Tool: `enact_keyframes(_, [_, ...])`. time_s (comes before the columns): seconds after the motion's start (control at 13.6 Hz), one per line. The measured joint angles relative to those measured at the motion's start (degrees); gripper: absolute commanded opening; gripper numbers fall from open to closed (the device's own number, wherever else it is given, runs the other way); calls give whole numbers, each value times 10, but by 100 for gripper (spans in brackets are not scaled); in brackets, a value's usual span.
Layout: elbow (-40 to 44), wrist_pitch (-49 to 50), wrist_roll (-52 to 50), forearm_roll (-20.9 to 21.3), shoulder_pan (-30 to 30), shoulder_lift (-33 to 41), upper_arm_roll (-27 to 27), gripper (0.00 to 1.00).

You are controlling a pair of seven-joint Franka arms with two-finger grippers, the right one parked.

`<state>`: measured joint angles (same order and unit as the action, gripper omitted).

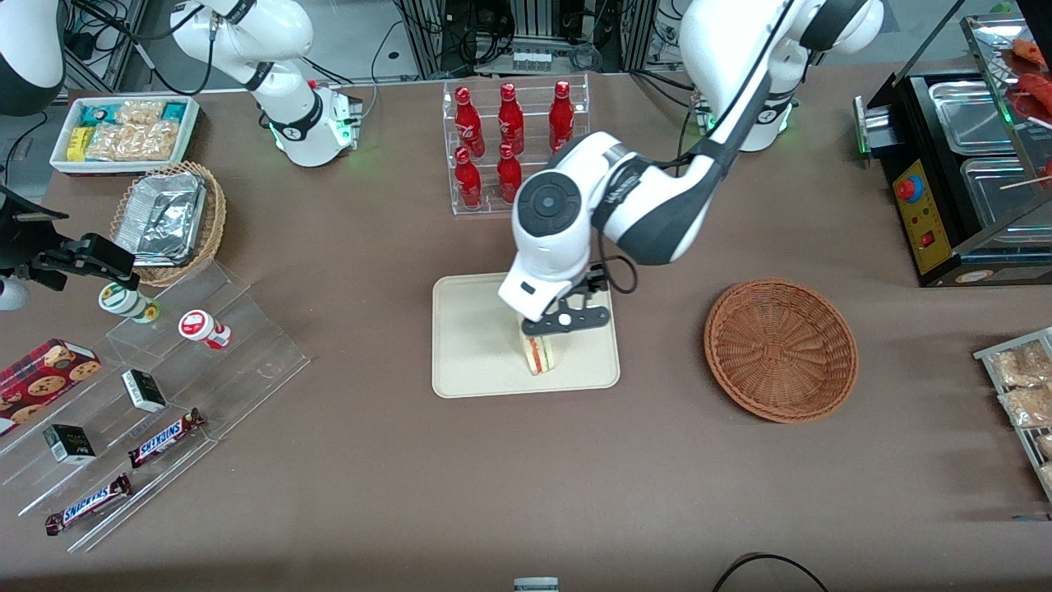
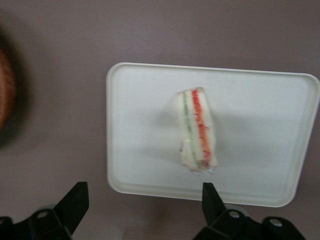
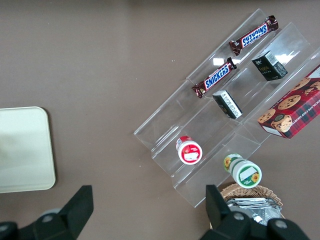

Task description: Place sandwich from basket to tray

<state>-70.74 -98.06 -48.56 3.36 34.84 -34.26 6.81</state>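
The sandwich (image 1: 538,353) stands on its edge on the cream tray (image 1: 468,345), near the tray's middle. Its red and green filling layers show in the left wrist view, sandwich (image 2: 197,130) on tray (image 2: 250,165). My left gripper (image 1: 548,331) hangs high above the sandwich. In the wrist view the gripper (image 2: 144,192) is open, its black fingertips (image 2: 77,195) wide apart with only table and tray rim between them. The reddish-brown wicker basket (image 1: 781,349) sits empty beside the tray, toward the working arm's end, and a sliver of the basket (image 2: 5,95) shows in the wrist view.
A clear rack of red bottles (image 1: 514,144) stands farther from the front camera than the tray. Toward the parked arm's end are a stepped acrylic shelf (image 1: 164,386) of snacks, a tan basket of foil containers (image 1: 168,218) and a white snack bin (image 1: 123,131). A black food warmer (image 1: 962,173) stands at the working arm's end.
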Motion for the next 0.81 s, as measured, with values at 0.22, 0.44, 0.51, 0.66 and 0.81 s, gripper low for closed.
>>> enact_keyframes(0.22, [-32,24,46,-1,-64,49,-3,100])
enact_keyframes(0.44, [-87,36,130,-16,-123,105,-3,100])
enact_keyframes(0.51, [-109,36,161,-25,-143,126,-4,100])
enact_keyframes(0.66, [-152,37,223,-39,-185,168,-4,100])
enact_keyframes(0.81, [-187,50,283,-49,-231,208,-5,100])
